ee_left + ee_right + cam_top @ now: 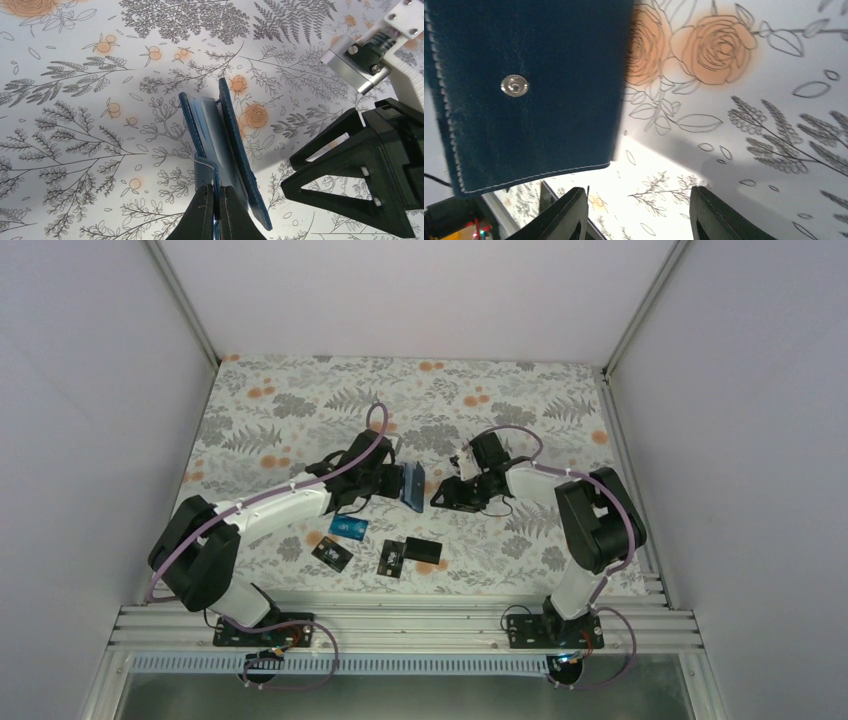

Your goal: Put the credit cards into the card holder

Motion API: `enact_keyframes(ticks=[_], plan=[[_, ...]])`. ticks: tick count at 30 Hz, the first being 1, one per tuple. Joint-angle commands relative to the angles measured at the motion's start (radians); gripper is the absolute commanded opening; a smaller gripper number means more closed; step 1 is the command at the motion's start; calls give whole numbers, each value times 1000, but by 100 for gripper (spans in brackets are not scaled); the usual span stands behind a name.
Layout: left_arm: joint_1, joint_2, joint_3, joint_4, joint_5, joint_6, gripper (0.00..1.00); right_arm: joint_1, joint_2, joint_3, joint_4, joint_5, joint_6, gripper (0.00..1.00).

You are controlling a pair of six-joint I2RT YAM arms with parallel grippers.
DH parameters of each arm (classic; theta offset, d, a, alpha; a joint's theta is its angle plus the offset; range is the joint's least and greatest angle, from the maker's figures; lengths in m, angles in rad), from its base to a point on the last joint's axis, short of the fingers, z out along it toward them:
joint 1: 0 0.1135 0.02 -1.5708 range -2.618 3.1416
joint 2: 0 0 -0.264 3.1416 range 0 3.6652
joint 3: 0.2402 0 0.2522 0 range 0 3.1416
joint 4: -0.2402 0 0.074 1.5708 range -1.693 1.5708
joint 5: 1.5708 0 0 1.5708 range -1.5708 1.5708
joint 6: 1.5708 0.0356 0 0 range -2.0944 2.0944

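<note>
My left gripper is shut on an inner leaf of the navy card holder and holds it on edge above the table. In the left wrist view the card holder gapes open, its blue-grey inside showing, pinched at my left gripper. My right gripper is open and empty just right of it; in the right wrist view the card holder with its snap fills the upper left above my right gripper. The teal card and three black cards lie on the table nearer the front.
The flowered cloth covers the table. White walls with metal corner posts close the left, back and right. An aluminium rail with the arm bases runs along the front edge.
</note>
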Motion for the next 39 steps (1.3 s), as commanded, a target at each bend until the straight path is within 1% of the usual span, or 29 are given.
enact_keyframes(ticks=[1,6,10,12,15,20,23,32,36,39], plan=[[1,8,-10,46,13,-11,2,24,-53,13,-55,79,-29,54],[0,24,-1,48,15,-7,2,45,-71,70,-78,45,-22,55],[0,28,5,43,16,-3,2,53,-78,133,-101,54,-10,56],[0,27,8,40,15,-2,2,59,-78,167,-120,61,-8,57],[0,24,14,35,15,-1,2,74,-78,213,-156,98,-1,61],[0,17,26,26,17,-6,2,98,-45,261,-206,182,25,62],[-1,10,31,20,16,-6,2,114,-23,282,-217,204,35,63],[-7,-10,37,4,12,-4,2,145,76,370,-289,275,8,59],[-7,-16,35,-4,8,-3,2,144,104,392,-330,339,-17,54],[-7,-24,35,-13,1,1,2,144,107,384,-341,370,-28,46]])
